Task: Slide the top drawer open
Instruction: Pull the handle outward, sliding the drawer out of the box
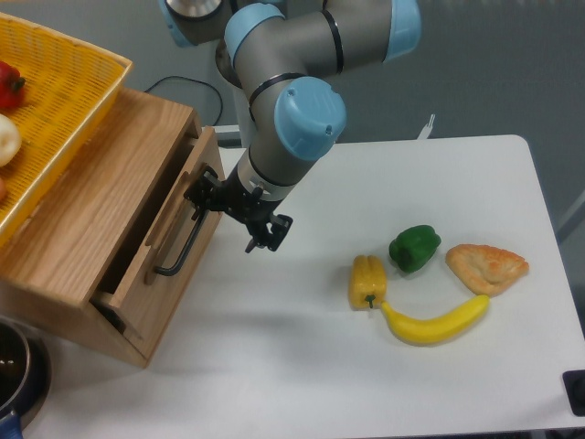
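Top drawer [163,265]: light oak front panel, upper drawer of a wooden cabinet [87,219] at the left of the tabletop [302,366]; pulled partly out, a dark gap showing between front panel and cabinet body.
Handle [186,240]: long black metal bar on the drawer front, running along the panel.
Hand [212,198]: black two-finger unit at the end of the grey and blue arm [292,101], set at the upper end of the handle; fingers open at the bar, though the exact contact is hard to make out.
Basket [55,101]: yellow mesh, resting on top of the cabinet; holds a red pepper [9,84] and a pale round item [5,139] at the left edge.
Yellow pepper [367,280]: on the tabletop, right of the hand, apart from the drawer.
Green pepper [414,247]: just beside the yellow pepper, up and right.
Banana [435,322]: its tip touching the yellow pepper's base.
Pastry [487,266]: golden-brown, just right of the green pepper.
Metal pot [18,370]: lower left corner, partly cut off.
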Action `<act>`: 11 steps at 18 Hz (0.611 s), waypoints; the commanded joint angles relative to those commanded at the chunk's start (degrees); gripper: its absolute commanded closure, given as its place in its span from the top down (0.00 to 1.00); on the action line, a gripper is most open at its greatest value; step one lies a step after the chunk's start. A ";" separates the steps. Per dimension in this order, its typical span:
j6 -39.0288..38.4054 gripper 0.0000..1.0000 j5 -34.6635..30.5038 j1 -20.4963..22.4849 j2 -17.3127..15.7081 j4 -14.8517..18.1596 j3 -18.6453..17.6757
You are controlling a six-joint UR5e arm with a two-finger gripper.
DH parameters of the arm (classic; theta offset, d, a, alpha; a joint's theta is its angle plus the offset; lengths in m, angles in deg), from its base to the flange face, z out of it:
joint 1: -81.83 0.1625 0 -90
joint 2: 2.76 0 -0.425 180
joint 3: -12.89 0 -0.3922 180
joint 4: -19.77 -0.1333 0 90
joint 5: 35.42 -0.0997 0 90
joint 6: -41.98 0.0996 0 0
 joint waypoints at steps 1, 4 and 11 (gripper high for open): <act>0.09 1.00 0.00 0.35 0.00 0.00 0.00; 0.18 1.00 0.00 0.88 0.00 -0.09 0.35; 0.18 1.00 -3.60 1.93 0.35 -1.14 0.35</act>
